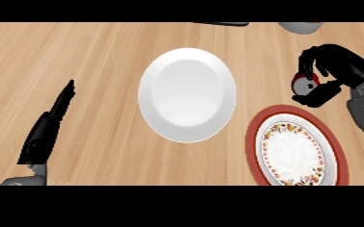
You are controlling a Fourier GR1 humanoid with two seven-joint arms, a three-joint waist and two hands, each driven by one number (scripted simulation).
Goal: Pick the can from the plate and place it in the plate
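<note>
A plain white plate [187,94] lies in the middle of the wooden counter. A red-rimmed plate [257,130] with a flowered inner band sits at the lower right. My right hand [332,72] hovers above and just beyond that plate, its fingers curled round a red and silver can [304,83], which is mostly hidden by the fingers. My left hand [48,125] rests at the left edge with straight fingers pointing up, holding nothing.
A grey rounded object [300,27] shows at the top right edge, and a dark flat object [222,23] lies along the top edge. Bare wood lies between the left hand and the white plate.
</note>
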